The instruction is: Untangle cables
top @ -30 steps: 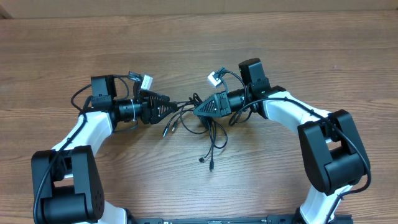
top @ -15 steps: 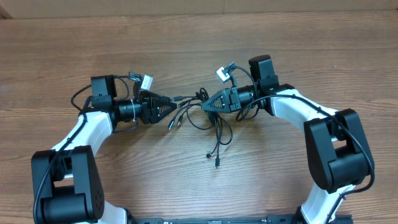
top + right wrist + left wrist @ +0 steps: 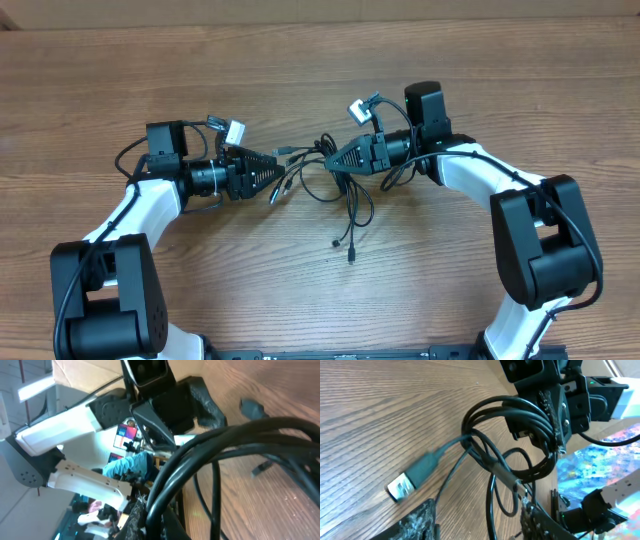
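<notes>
A knot of thin black cables [image 3: 335, 185] at the middle of the table [image 3: 320, 60], well back from every edge. Bunched into loops just beneath the right gripper [image 3: 333, 165], with two loose ends [image 3: 351, 255] trailing toward the near edge and a silver-tipped plug [image 3: 402, 485] hanging above the wood on the left side.

Right gripper clamped tight on a bundle of those loops, which runs thick past its fingers in the right wrist view. Left gripper [image 3: 273, 170] roughly half open, fingers [image 3: 420, 522] apart, a couple of strands passing between them; contact with those strands impossible to tell. Tips of the two grippers near each other, not touching, pointed at one another along the table's length.

Outward from the knot: broad bare wood toward the far edge, and a narrower band toward the near edge, hemmed in left and right by the arms [image 3: 150, 205] curving back to the near corners.
</notes>
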Robot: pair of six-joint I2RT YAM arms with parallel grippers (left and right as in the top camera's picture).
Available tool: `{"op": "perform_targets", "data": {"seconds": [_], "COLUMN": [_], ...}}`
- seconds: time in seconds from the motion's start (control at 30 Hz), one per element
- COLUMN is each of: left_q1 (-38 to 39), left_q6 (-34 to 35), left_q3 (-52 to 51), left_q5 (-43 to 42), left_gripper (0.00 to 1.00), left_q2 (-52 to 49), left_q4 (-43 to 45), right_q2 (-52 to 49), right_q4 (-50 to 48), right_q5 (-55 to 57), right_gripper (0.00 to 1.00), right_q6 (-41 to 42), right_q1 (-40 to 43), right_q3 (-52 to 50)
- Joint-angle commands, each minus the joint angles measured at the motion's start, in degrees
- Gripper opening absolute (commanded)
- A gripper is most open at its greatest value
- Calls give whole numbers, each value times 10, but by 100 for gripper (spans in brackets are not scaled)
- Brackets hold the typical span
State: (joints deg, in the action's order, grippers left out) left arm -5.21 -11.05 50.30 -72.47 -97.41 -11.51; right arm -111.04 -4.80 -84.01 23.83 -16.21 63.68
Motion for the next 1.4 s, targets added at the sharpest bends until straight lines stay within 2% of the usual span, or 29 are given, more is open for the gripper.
{"op": "perform_targets", "data": {"seconds": [0.0, 0.17, 0.33, 0.37, 0.47, 0.57, 0.67, 0.9, 1.03, 1.23, 1.37], "left_q1": [13, 23, 30, 31, 31, 30, 29, 22, 9, -10, -24], "left_q6": [-5, -6, -8, -10, -9, -9, 17, 154, 178, 179, 218], "left_q3": [9, 9, 9, 9, 9, 9, 9, 9, 9, 9, 9], "left_q5": [-44, -60, -56, -52, -25, 18, 74, 238, 280, 286, 351], "left_gripper": [51, 50, 47, 44, 17, 8, 5, 4, 4, 4, 4], "left_q2": [-4, -4, -4, -4, -4, -4, -4, -4, -4, -4, -4], "left_q4": [0, 0, 0, 0, 0, 0, 7, 12, 8, -2, -14], "right_q2": [19, 19, 19, 19, 19, 19, 19, 19, 19, 19, 19], "right_q4": [-66, -144, -151, -151, -151, -151, -151, -150, -150, -150, -151], "right_q5": [-18, -18, -18, -18, -18, -16, -16, -16, -17, -17, -18], "right_gripper": [4, 4, 4, 4, 4, 4, 4, 4, 4, 4, 4], "right_q6": [94, 163, 169, 169, 169, 169, 169, 169, 169, 169, 169], "right_q1": [2, 2, 2, 2, 2, 2, 7, 25, 25, 25, 25], "right_q3": [1, 1, 1, 1, 1, 1, 1, 1, 1, 1, 1]}}
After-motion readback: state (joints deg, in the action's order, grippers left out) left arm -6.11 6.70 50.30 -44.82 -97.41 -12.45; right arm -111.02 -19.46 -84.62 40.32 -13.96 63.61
